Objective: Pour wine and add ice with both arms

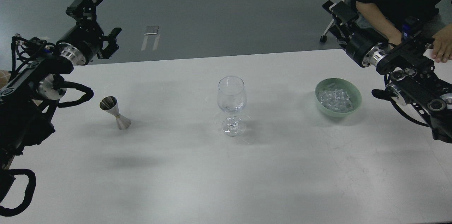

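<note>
A clear stemmed wine glass (231,106) stands upright in the middle of the white table (226,174). It looks empty. A steel jigger (115,113) stands to its left. A pale green bowl (356,93) to its right holds several clear ice cubes (335,98). My left gripper (102,23) is raised above the table's far left edge, open and empty, well behind the jigger. My right gripper (335,23) is raised beyond the far right edge, behind the bowl, with its fingers apart and nothing in them. No wine bottle is in view.
A person in black sits at the far right corner with a bare forearm (378,17) behind my right arm and a hand (443,46) on the table. A chair base (330,26) stands on the grey floor behind the right gripper.
</note>
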You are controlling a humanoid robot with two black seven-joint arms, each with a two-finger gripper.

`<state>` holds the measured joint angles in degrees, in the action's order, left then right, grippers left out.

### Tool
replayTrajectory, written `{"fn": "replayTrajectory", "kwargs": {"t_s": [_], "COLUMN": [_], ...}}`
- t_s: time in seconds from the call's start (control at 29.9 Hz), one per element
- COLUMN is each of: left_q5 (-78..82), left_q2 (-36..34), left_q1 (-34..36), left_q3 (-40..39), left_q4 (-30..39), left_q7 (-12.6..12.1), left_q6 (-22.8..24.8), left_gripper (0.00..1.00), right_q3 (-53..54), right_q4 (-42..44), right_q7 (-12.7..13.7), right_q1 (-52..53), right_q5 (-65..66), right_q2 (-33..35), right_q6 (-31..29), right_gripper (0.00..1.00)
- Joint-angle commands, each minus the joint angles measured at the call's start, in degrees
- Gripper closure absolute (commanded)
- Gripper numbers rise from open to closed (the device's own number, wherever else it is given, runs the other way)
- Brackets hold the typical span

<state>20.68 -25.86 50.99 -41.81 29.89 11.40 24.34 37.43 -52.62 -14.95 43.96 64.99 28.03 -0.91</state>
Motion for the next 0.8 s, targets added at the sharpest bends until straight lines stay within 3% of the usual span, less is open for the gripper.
{"fn": "replayTrajectory", "kwargs": {"t_s": [0.0,0.33,0.77], "left_q5": [-0.02,-0.02,-0.02], "left_q2": [1.07,1.78,2.13], "left_q1": [0.07,-0.01,-0.10], "left_q3": [-0.02,-0.02,-0.02], "left_q4": [0.16,2.36,3.15], "left_q7": [0.20,0.20,0.29], "left_q6": [0.09,0.18,0.27], "left_gripper": [0.02,0.02,0.02], "right_q3": [-5.51,-7.46,-7.54], "right_q4": [-3.44,-6.53,-4.87], "right_q7": [-0.16,-0.25,-0.69], "right_q1": [-0.98,-8.79,-13.64], "right_q5": [13.27,34.74,36.17], "right_q2": [5.87,12.75,11.26], "right_q6": [2.92,8.90,9.97], "right_gripper": [0.00,0.00,0.03]}}
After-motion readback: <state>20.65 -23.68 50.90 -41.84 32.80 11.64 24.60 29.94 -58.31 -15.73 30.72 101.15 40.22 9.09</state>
